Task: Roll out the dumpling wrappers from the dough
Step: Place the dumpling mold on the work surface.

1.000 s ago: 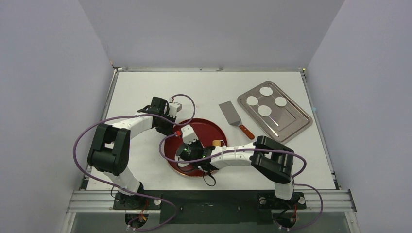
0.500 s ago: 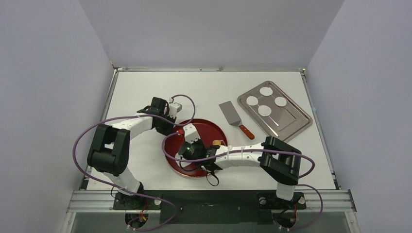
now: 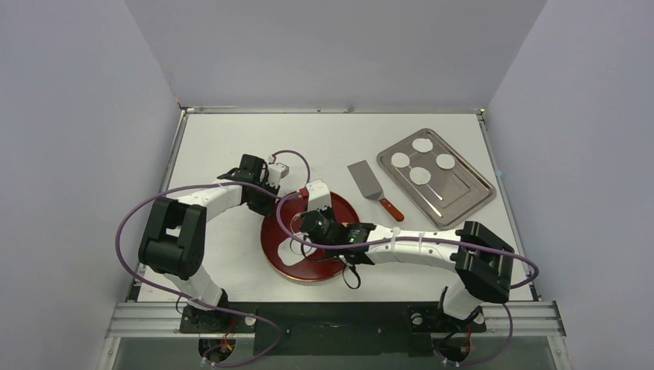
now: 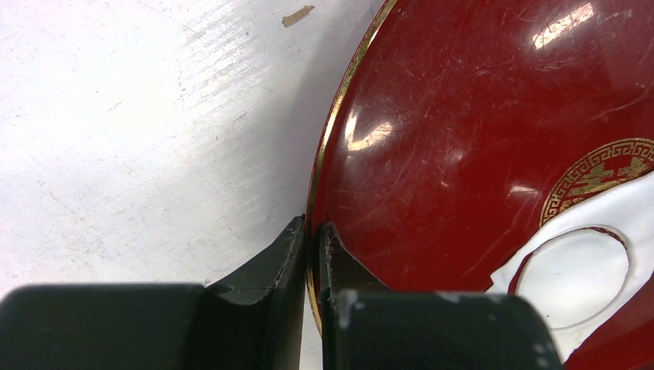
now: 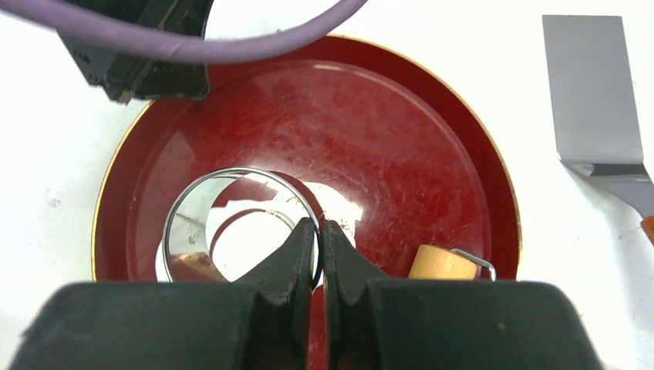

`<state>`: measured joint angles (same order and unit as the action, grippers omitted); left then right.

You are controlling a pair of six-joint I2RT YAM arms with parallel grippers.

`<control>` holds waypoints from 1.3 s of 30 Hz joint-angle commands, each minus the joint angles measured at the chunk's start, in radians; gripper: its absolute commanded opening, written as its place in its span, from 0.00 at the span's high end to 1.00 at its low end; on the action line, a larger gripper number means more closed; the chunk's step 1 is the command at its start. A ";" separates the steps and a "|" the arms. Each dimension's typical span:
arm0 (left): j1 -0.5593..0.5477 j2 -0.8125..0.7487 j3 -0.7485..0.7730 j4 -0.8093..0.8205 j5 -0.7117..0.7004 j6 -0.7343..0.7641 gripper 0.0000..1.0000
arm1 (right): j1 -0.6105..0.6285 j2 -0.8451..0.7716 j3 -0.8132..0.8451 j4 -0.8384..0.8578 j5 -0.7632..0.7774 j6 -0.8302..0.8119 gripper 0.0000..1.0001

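The dough (image 4: 626, 194) is a thin ragged white sheet lying in a red plate (image 3: 332, 204) (image 4: 463, 116) (image 5: 370, 131). One round wrapper (image 4: 574, 274) is cut into it and sits in its own hole. My left gripper (image 4: 312, 228) (image 3: 271, 193) is shut on the plate's left rim. My right gripper (image 5: 317, 228) (image 3: 308, 230) is shut on the thin wall of a metal ring cutter (image 5: 179, 231), held just above the dough (image 5: 251, 243). Several finished wrappers (image 3: 420, 176) lie on a steel tray (image 3: 463, 193).
A wooden-handled roller (image 5: 441, 264) with a wire frame lies in the plate's right side. A metal spatula (image 3: 366, 181) (image 5: 592, 92) rests on the table between plate and tray. My left arm's purple cable (image 5: 193, 42) loops over the plate's far edge.
My right gripper has moved up and to the right over the plate with the ring cutter, uncovering white dough beneath. Its elbow swung right. The left gripper kept its hold on the rim.
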<state>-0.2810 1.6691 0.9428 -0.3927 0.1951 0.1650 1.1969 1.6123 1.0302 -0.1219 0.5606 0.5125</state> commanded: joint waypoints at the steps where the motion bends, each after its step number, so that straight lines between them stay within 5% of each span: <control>1: -0.004 -0.027 -0.002 0.039 -0.017 0.028 1.00 | -0.041 -0.055 -0.017 0.046 0.013 0.021 1.00; 35: -0.003 -0.041 -0.008 0.037 0.023 0.036 1.00 | -0.268 0.382 0.205 0.216 -0.200 0.086 1.00; 39: -0.003 -0.046 -0.007 0.038 0.025 0.037 1.00 | -0.268 0.359 0.199 0.227 -0.244 0.074 0.69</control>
<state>-0.2798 1.6627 0.9356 -0.3901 0.2089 0.1650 0.9344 1.9854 1.2060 0.0544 0.3695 0.5877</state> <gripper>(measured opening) 0.057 0.206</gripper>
